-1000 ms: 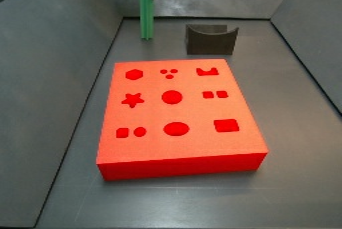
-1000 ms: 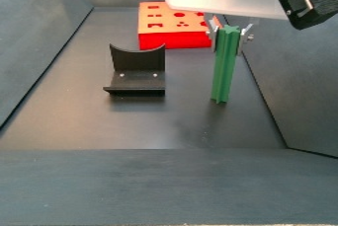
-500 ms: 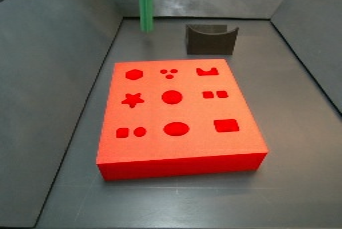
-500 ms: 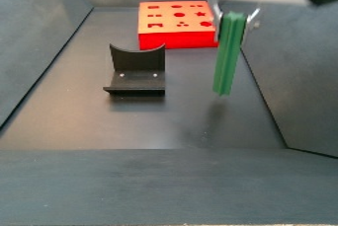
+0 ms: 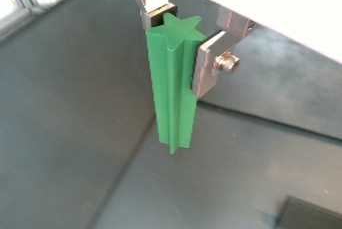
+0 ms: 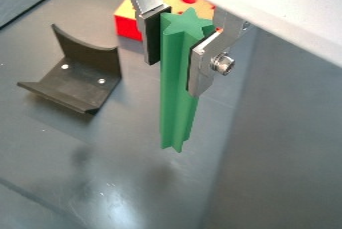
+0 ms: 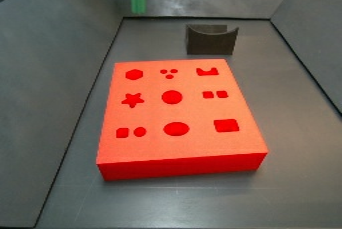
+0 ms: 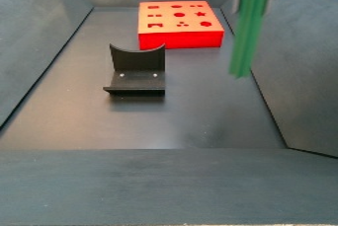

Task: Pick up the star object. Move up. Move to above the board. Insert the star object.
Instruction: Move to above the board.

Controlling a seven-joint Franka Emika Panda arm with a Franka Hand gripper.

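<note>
Up close in both wrist views, the gripper (image 5: 185,35) has its silver fingers (image 6: 206,61) clamped on the top of the star object (image 5: 174,93), which hangs clear of the floor. It looks light, stiff and smooth, so that high grip might let it swing. In a side view, the peg (image 8: 246,31) is well off the floor, with the red board (image 8: 177,24) beyond and the fixture (image 8: 134,70) beside it.

green star object (image 6: 177,83), red board (image 7: 178,113), silver end effector (image 6: 181,35), dark fixture (image 8: 134,71)

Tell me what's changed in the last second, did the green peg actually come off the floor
Yes. The gripper, shut on the star object, has risen: the peg stood on the floor a second ago and now hangs clear of it, its lower end in the air in a side view. The grip looks unchanged. The board and the fixture have not moved.
</note>
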